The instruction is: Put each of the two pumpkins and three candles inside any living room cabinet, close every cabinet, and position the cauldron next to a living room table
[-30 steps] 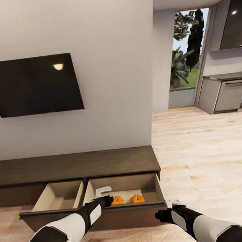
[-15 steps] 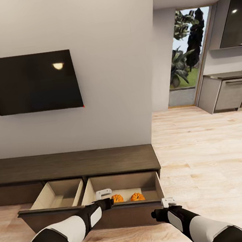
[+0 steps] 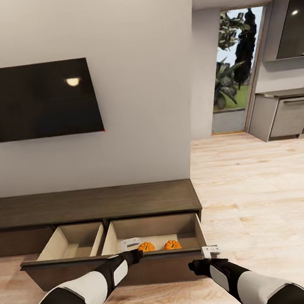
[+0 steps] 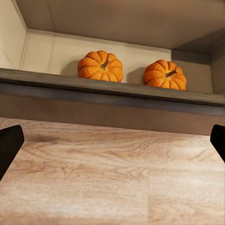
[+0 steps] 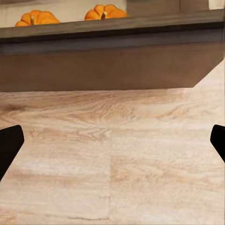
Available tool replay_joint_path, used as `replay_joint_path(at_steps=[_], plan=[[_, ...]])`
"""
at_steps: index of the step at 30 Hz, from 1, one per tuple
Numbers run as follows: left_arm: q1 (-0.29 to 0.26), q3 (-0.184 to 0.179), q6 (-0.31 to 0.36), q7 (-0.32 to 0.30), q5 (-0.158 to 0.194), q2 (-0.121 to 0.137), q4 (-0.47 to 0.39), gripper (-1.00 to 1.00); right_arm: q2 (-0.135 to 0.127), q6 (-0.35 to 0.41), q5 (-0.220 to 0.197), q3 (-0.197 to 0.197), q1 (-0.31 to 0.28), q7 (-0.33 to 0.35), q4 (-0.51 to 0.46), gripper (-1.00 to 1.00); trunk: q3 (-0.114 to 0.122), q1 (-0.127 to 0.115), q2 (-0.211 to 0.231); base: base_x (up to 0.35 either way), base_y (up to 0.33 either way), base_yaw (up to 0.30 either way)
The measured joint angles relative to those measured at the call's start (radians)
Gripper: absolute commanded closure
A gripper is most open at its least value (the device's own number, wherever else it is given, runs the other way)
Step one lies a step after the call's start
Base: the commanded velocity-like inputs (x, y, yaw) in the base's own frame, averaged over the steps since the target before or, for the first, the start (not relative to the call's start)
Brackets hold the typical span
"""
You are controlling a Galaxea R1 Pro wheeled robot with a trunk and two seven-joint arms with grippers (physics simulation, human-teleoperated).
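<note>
Two orange pumpkins [image 3: 145, 247] [image 3: 172, 244] sit side by side in the open right drawer of the long dark-brown cabinet [image 3: 92, 206]. In the left wrist view the pumpkins [image 4: 101, 66] [image 4: 164, 74] rest just behind the drawer's front edge. My left gripper [image 3: 130, 244] hovers open at that drawer's front edge, left of the pumpkins, holding nothing. My right gripper [image 3: 210, 251] is open and empty beside the drawer's right front corner, above the floor. The right wrist view looks at the drawer front [image 5: 112, 65] with the pumpkin tops [image 5: 37, 18] [image 5: 104, 11] above it. The candles, cauldron and table are out of view.
The left drawer [image 3: 73, 242] also stands open, its beige inside bare. A black TV [image 3: 41, 101] hangs on the wall above the cabinet. Light wood floor [image 3: 256, 191] runs right toward a kitchen counter [image 3: 290, 116] and a glass door [image 3: 236, 65].
The whole picture has shifted slightly upward, so the camera moved. My right gripper has edged a little left, toward the drawer's corner. The pumpkins lie as before.
</note>
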Motion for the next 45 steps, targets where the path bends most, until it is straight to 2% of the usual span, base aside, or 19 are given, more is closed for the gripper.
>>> replay_joint_path(at_steps=[3,4,13,45], plan=[[0.0,0.0,-0.001,-0.001,0.0,0.0,0.0,-1.0,0.021,-0.039,0.0,0.036,0.001,0.001,0.003,-1.0,-0.009,0.012,-0.021,0.0,0.0,0.0],[0.0,0.0,-0.001,-0.001,0.0,0.0,0.0,-1.0,0.036,-0.05,0.001,0.066,0.003,0.001,0.011,-1.0,-0.013,0.015,-0.028,0.0,0.0,0.0],[0.001,0.0,-0.002,-0.001,0.0,-0.003,0.0,-1.0,0.043,-0.103,0.002,0.107,0.024,0.0,0.029,-1.0,-0.041,0.05,-0.091,0.0,0.0,0.0],[0.002,0.0,-0.004,-0.001,0.0,-0.005,0.0,-1.0,0.043,-0.106,0.0,0.118,0.024,0.0,0.028,-1.0,-0.141,0.173,-0.315,0.0,0.0,0.0]])
